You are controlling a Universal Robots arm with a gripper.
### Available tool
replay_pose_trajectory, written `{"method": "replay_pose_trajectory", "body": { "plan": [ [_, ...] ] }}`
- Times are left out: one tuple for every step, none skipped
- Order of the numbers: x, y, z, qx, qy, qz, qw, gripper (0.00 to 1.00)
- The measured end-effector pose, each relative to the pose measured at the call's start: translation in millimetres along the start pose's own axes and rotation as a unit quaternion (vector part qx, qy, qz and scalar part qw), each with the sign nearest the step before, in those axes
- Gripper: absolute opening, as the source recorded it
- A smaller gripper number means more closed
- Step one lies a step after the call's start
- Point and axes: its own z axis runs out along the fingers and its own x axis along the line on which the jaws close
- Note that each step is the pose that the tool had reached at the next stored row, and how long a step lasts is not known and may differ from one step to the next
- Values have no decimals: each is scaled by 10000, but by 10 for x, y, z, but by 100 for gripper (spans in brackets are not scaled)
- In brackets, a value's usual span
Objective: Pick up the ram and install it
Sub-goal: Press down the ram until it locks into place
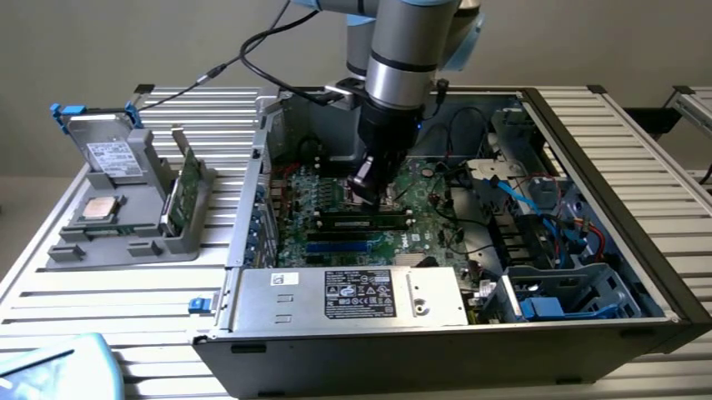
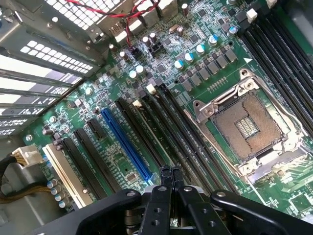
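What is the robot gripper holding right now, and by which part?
Nothing. The black gripper has its jaws shut together with nothing between them, over the green motherboard. A green RAM stick stands in a memory slot on the motherboard.

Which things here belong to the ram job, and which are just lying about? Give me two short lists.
For the job:
- ram, in a memory slot on the motherboard
- gripper, shut, over the motherboard
- memory slots

Lying about:
- processor chip
- drive box with blue tabs
- power supply
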Motion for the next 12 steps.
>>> {"method": "replay_pose_trajectory", "body": {
  "plan": [
    [1, 0, -3, 9, -5, 42, 10000, 11],
    [1, 0, -5, 18, -11, 83, 10000, 11],
    [1, 0, -8, 27, -16, 125, 9999, 11],
    [2, 0, -11, 37, -23, 171, 9998, 11],
    [2, 0, -13, 45, -29, 213, 9998, 11],
    [3, 0, -16, 53, -35, 258, 9996, 11],
    [3, 0, -19, 60, -41, 301, 9995, 11],
    [3, 1, -21, 66, -48, 345, 9994, 11],
    [4, 1, -23, 72, -55, 390, 9992, 11],
    [4, 1, -25, 78, -63, 438, 9990, 11],
    [4, 1, -27, 84, -71, 486, 9988, 11],
    [5, 1, -28, 88, -79, 532, 9985, 11]
  ]
}}
